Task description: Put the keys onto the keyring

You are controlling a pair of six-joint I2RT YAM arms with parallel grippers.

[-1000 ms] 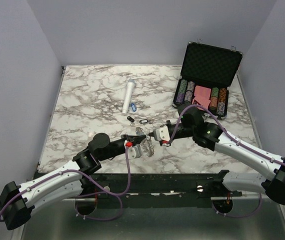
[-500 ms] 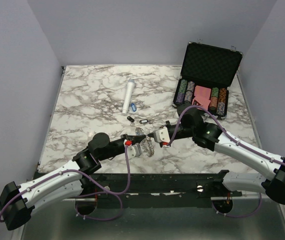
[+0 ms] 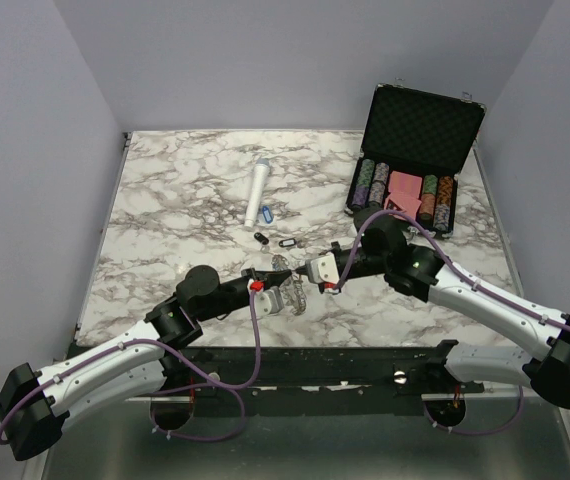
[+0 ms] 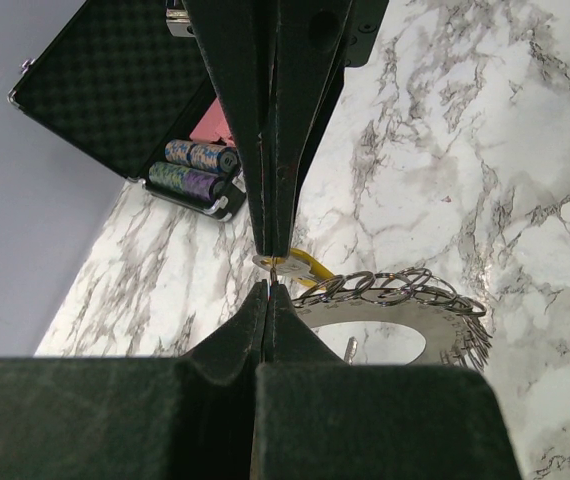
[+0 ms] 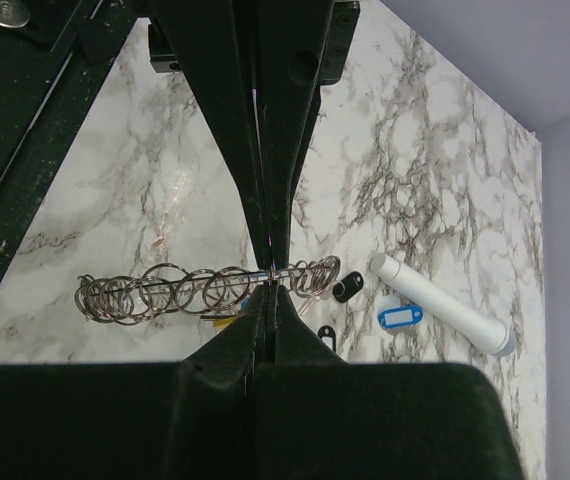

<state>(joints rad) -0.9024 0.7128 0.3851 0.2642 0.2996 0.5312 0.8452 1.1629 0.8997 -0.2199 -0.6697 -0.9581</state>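
1. The keyring point(image 3: 295, 290) is a large silvery-grey hoop fringed with many small split rings. It sits on the arms' side of the white cylinder point(image 3: 258, 192).
2. The right gripper point(image 5: 270, 272) has its fingers clamped together on the keyring's row of small rings.
3. The left gripper point(image 4: 270, 272) has its fingers pressed together. A yellow-tagged key point(image 4: 303, 266) lies at the tips, though I cannot tell if it is pinched.
4. A blue-tagged key point(image 5: 397, 317) lies just beside the white cylinder.
5. Two black-tagged keys point(image 5: 347, 288) lie between the cylinder and the keyring.
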